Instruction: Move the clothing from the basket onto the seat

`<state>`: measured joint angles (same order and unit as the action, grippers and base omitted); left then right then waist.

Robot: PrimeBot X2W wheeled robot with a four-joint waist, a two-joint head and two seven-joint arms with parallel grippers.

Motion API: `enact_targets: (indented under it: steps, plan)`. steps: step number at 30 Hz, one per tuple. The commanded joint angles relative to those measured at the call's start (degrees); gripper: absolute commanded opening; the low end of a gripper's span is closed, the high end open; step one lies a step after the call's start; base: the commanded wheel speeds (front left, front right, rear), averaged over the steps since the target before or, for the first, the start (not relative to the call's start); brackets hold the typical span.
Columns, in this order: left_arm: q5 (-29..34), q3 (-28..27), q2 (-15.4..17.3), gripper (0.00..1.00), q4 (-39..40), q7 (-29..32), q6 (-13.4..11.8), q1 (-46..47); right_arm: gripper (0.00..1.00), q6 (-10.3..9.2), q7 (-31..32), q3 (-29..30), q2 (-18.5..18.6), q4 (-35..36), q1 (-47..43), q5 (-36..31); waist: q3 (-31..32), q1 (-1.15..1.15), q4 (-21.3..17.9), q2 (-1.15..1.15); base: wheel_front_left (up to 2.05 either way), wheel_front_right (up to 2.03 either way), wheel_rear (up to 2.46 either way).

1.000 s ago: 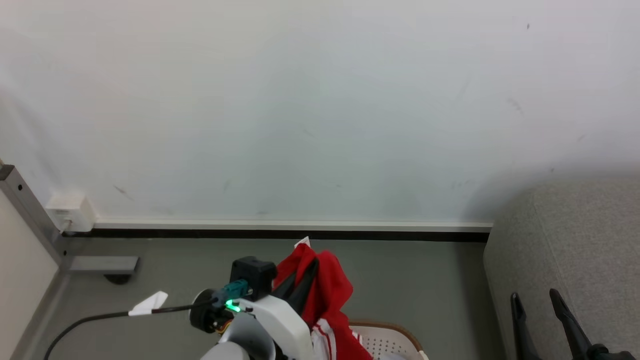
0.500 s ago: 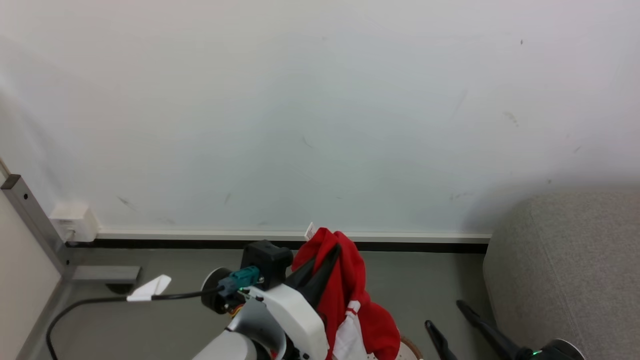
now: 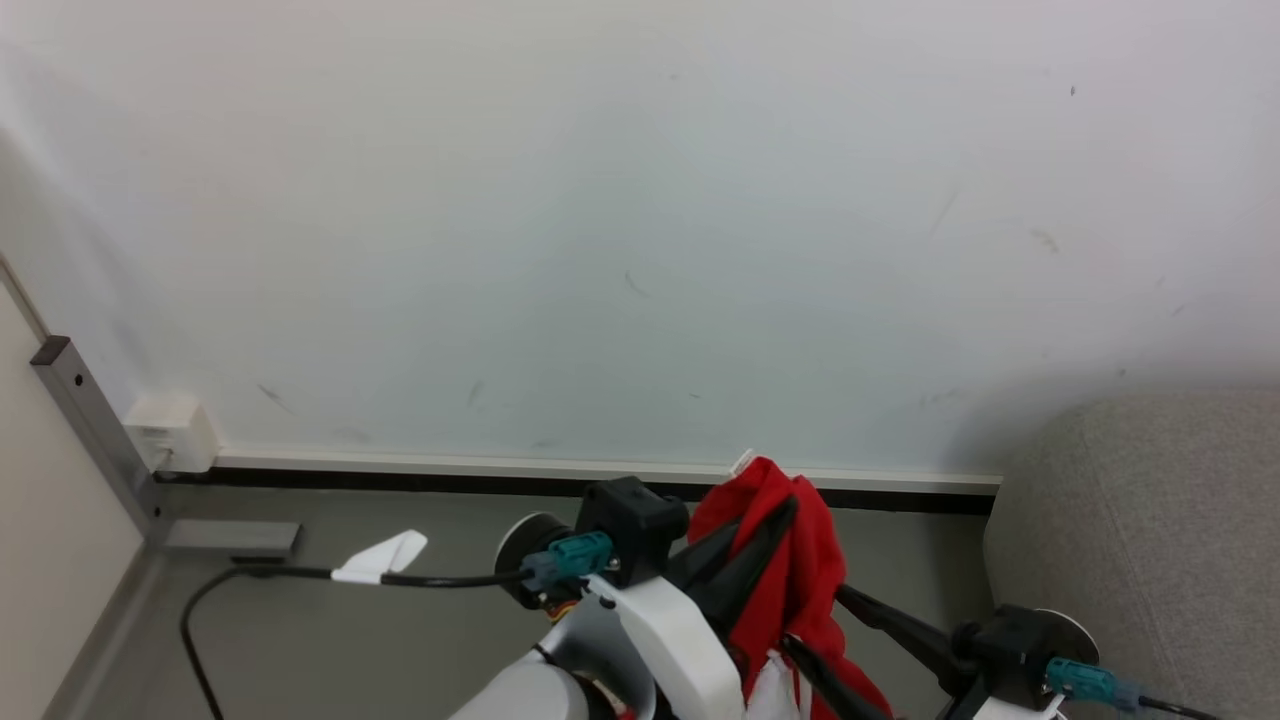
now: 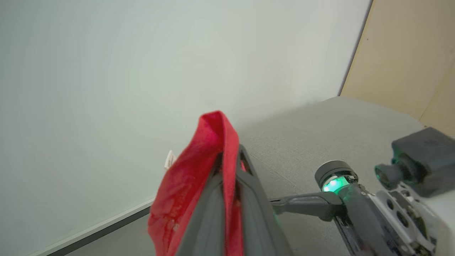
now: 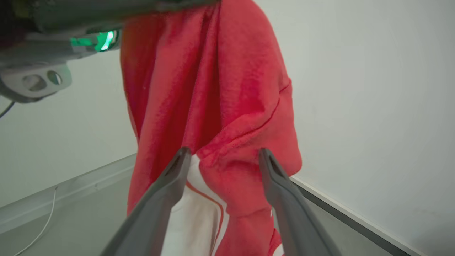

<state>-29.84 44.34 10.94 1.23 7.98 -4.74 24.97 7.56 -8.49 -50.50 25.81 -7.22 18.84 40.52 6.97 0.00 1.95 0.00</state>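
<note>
Since a second ago the left gripper (image 3: pixel 788 508) has carried its load rightward toward the seat (image 3: pixel 1150 520), a large grey upholstered block of coarse weave, and the right gripper (image 3: pixel 812 615) has swung in from the lower right to meet it. Seen from the head, the clothing (image 3: pixel 800 570), a bright red soft garment with white trim, hangs clamped in the left gripper above the grey floor (image 3: pixel 400 640), beside the seat. From the left wrist, both dark fingers pinch a red fold of clothing (image 4: pixel 192 185) tight at the left gripper (image 4: pixel 231 156). From the right wrist, the right gripper (image 5: pixel 224 151) stands wide, a hanging red fold of clothing (image 5: pixel 220 89) between its tips.
</note>
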Motion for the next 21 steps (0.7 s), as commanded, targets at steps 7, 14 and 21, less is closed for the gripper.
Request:
enact_targets:
  steps: [7, 14, 21]
  plan:
    - [-2.2, 2.3, -2.7, 0.00, 0.9, 0.3, 2.1, 0.5, 1.00, -0.14, 1.2, -8.7, 0.8, -2.9, 7.6, 6.5, 0.4, 0.00, 0.1, 0.00, 0.00, 0.00, 0.00]
    - [-3.3, 3.1, -4.2, 0.00, -1.0, -0.7, 2.7, 0.7, 0.00, -0.14, -4.1, -14.7, -0.6, -5.1, 12.4, 12.0, 0.7, 0.00, 0.1, 0.00, 0.00, 0.00, 0.00]
    - [-2.8, 1.9, -3.4, 0.00, -3.4, -2.1, 1.6, 0.5, 0.00, -0.14, -6.7, -14.0, 0.1, -6.2, 13.0, 14.4, 0.6, 0.00, -0.5, 0.00, 0.00, 0.00, 0.00]
